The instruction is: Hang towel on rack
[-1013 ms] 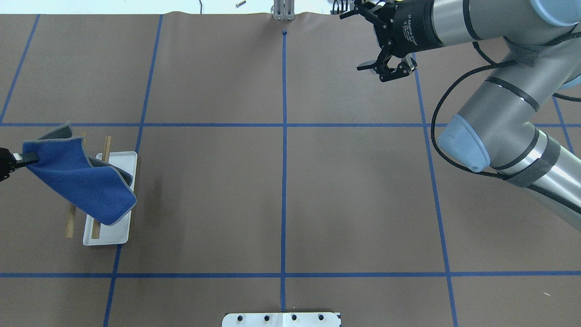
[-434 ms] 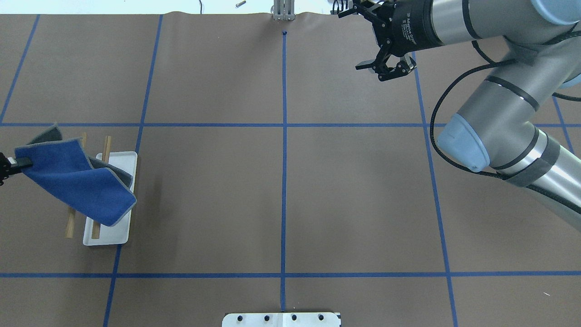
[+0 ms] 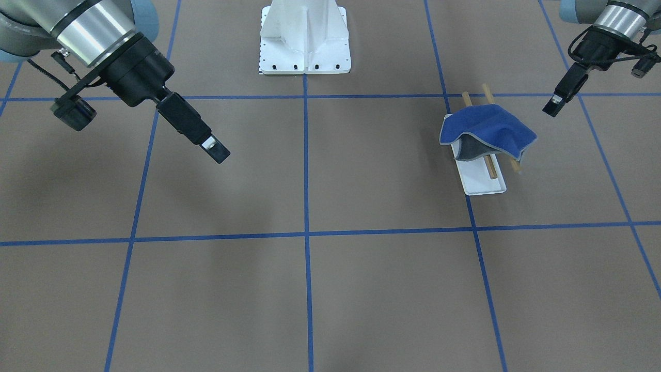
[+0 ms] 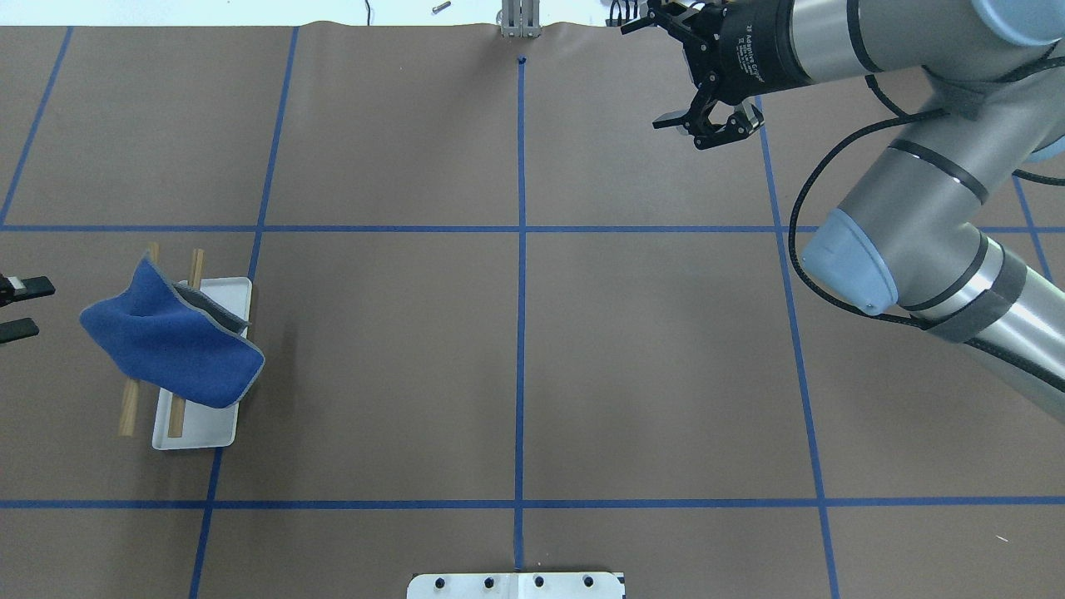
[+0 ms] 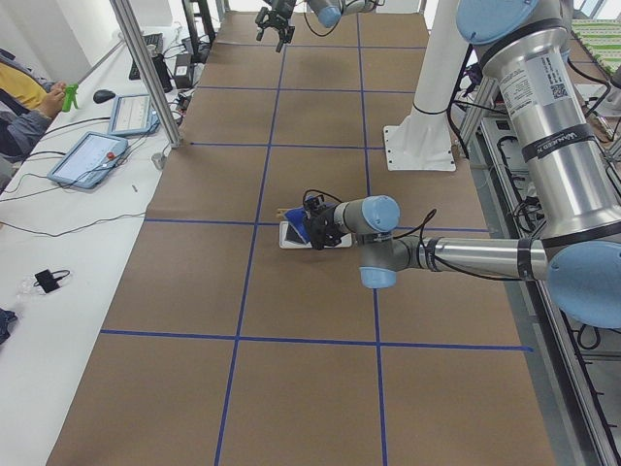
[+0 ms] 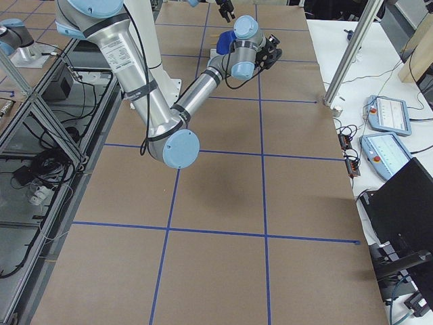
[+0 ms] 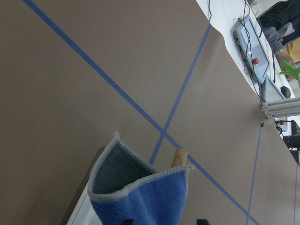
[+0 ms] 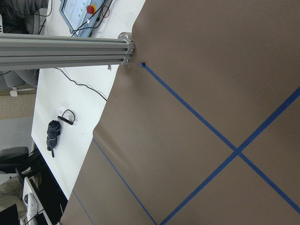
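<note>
The royal-blue towel (image 4: 170, 349) lies draped over the rack's two wooden dowels (image 4: 127, 414), its grey underside showing at one folded corner. The rack's white base (image 4: 204, 420) sticks out below it. In the front view the towel (image 3: 488, 128) sags over the rack (image 3: 483, 181). My left gripper (image 4: 18, 309) is open and empty, just left of the towel and clear of it. The left wrist view shows the towel (image 7: 140, 197) and a dowel end (image 7: 179, 157) close ahead. My right gripper (image 4: 697, 131) is open and empty, far away at the table's back right.
The large white bolted pedestal (image 3: 304, 36) stands at the robot's side of the table. Blue tape lines (image 4: 520, 333) grid the brown table cover. An aluminium post (image 4: 520, 21) stands at the far edge. Operators' tablets (image 5: 92, 160) lie on the side bench.
My left gripper has opened, let go of the towel and drawn back to the left. The towel has dropped onto the dowels. The right arm has hardly moved.
</note>
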`<move>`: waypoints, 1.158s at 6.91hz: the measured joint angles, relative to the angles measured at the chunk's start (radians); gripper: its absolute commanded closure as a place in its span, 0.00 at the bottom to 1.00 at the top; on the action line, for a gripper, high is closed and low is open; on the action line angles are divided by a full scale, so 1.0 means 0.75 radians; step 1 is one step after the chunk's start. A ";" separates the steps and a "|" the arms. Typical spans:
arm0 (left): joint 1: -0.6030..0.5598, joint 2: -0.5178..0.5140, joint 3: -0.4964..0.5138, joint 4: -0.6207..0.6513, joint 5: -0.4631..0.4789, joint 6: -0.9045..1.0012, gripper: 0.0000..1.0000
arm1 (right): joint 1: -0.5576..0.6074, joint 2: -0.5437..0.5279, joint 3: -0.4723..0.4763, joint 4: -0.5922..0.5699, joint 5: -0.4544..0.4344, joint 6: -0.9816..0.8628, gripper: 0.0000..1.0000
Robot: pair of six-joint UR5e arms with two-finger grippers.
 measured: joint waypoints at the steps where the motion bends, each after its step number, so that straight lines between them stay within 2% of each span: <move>1: -0.001 0.006 0.007 0.000 0.001 0.007 0.02 | 0.007 -0.007 -0.001 -0.002 0.002 -0.007 0.00; 3: -0.030 -0.002 0.012 0.013 0.004 0.152 0.02 | 0.056 -0.079 0.002 -0.004 0.012 -0.163 0.00; 5: -0.138 -0.028 0.015 0.125 0.003 0.567 0.02 | 0.128 -0.197 -0.001 -0.037 0.017 -0.509 0.00; 8: -0.265 -0.168 0.016 0.566 -0.001 1.255 0.02 | 0.253 -0.428 -0.005 -0.180 0.085 -1.273 0.00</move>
